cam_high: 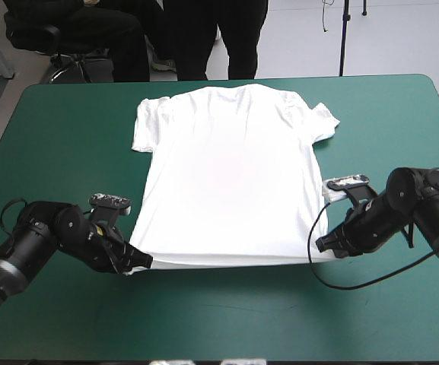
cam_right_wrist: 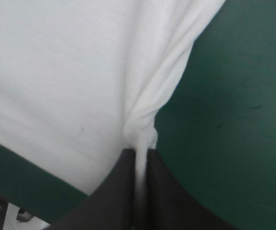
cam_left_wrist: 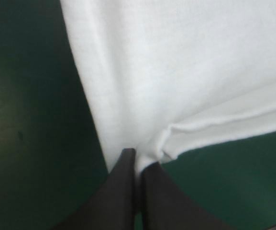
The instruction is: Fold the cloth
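The white T-shirt [cam_high: 227, 167] is spread out in the middle of the high view, its hem end held up off the teal-green desk [cam_high: 402, 122]. Its collar points toward the top of the frame and its hem toward the bottom. One short sleeve reaches toward the upper left and the other toward the upper right.

The left hand [cam_high: 144, 261] sits at the lower left of the frame, at the hem's left corner. It is clenched on the T-shirt. In the left wrist view the black fingers [cam_left_wrist: 121, 191] meet almost in a point, with a thin strip of white cloth pinched between them. Just ahead of them the hem curls up in a small fold.

The right hand [cam_high: 322, 245] sits at the lower right, at the hem's right corner, and is likewise clenched on the T-shirt. In its wrist view the cloth gathers into a narrow pleat that runs down between the fingers [cam_right_wrist: 116, 191]. Between the two hands the hem runs nearly straight and shows a doubled edge.
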